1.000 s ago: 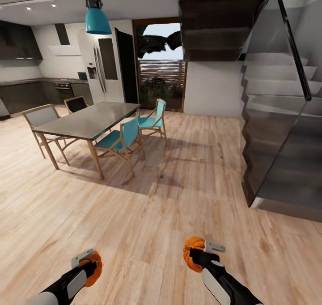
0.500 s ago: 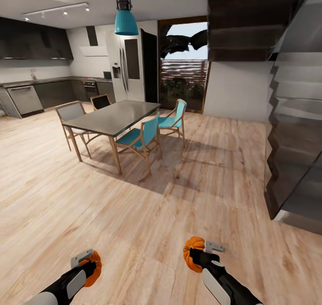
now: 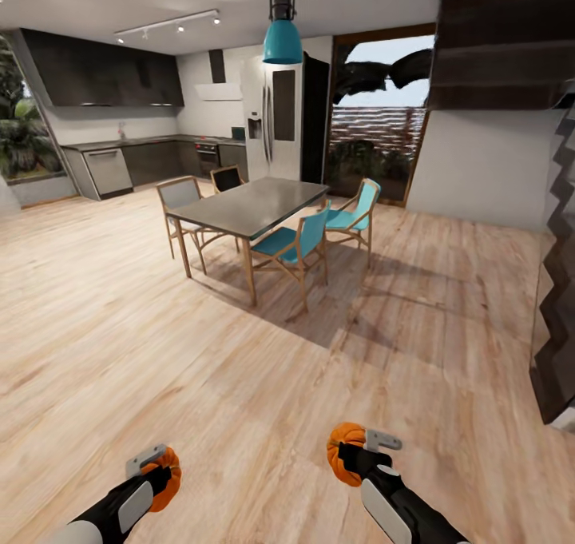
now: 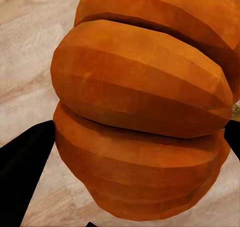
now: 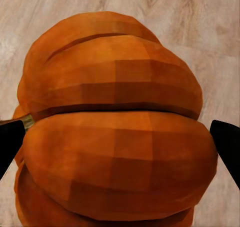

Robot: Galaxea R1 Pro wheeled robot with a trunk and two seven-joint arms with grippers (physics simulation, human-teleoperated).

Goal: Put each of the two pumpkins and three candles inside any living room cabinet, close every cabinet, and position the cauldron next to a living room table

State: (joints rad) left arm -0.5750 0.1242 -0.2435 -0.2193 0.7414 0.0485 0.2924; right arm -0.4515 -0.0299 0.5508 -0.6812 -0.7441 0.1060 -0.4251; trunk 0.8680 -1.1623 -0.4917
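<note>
The left hand [image 3: 160, 470] grips one pumpkin [image 3: 166, 477], the right hand [image 3: 351, 452] grips the other pumpkin [image 3: 345, 450], both low over the near wooden floor [image 3: 239, 384]. A dining set [image 3: 263, 216] stands far ahead. Judged: keep both grips firm and steady while turning to find the cabinet.

Two ribbed orange pumpkins are held above the wooden floor: the left pumpkin [image 3: 165, 476] sits clamped in the left gripper [image 3: 157, 470], the right pumpkin [image 3: 345, 452] in the right gripper [image 3: 354, 454], well apart.
</note>
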